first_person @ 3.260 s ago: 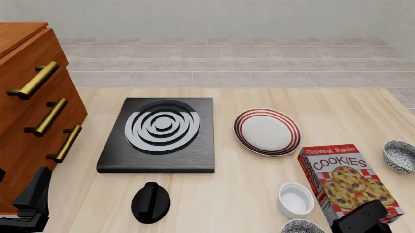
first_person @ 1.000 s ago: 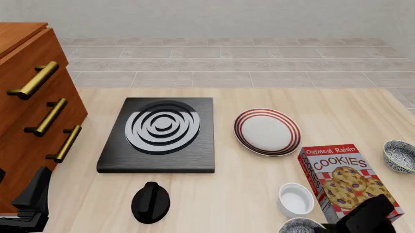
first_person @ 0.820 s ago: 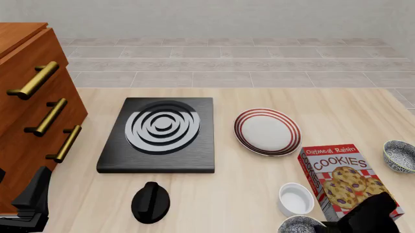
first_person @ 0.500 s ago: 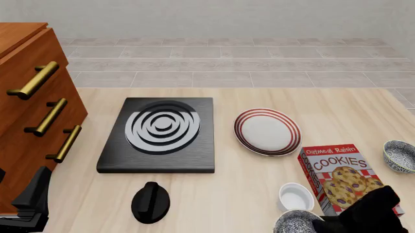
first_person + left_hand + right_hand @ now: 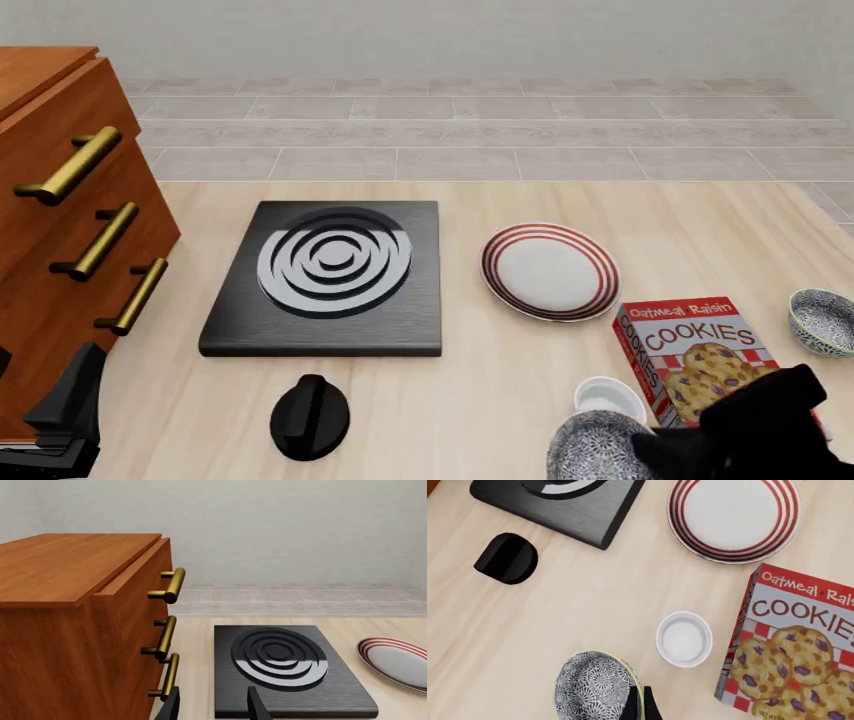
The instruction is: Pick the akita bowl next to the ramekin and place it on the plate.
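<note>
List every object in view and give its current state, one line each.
akita bowl: held by the right gripper, tipped on its side, patterned outside showing
second bowl: upright on the table, beyond the cookie box
ramekin: upright, empty
plate: flat on the table, empty
cookie box: lying flat, printed face up
black knob: on the table
left gripper: jaws open, empty
drawer unit: drawers closed

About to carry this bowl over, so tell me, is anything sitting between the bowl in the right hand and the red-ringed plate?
The ramekin blocks the way. The bowl is gripped by the right hand, tilted, off the table. The ramekin sits on the line to the plate and the cookie box stands just to the right of it, so carry the bowl high.
</note>
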You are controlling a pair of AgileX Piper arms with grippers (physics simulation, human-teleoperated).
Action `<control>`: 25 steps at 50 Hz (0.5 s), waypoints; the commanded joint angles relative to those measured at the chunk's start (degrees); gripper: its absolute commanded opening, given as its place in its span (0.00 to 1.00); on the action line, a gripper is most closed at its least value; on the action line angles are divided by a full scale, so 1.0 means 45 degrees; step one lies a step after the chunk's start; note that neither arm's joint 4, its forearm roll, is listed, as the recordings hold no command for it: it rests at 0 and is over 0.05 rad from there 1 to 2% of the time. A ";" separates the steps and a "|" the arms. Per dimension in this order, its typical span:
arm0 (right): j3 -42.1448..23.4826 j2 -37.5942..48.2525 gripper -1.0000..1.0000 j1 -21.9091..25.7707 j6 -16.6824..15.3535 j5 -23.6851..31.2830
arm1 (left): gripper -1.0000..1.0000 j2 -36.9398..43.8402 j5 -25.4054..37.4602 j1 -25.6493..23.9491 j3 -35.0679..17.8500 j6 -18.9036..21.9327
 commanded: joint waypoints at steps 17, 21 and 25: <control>-0.0661 0.0202 0.00 -0.0015 0.1391 -0.0419 | 1.00 0.0000 0.0000 0.0000 0.0000 0.0000; -0.0797 0.0278 0.00 -0.0035 0.1490 -0.0479 | 1.00 0.0000 0.0000 0.0000 0.0000 0.0000; -0.0901 0.0332 0.00 -0.0224 0.1470 -0.0514 | 1.00 0.0000 0.0000 0.0000 0.0000 0.0000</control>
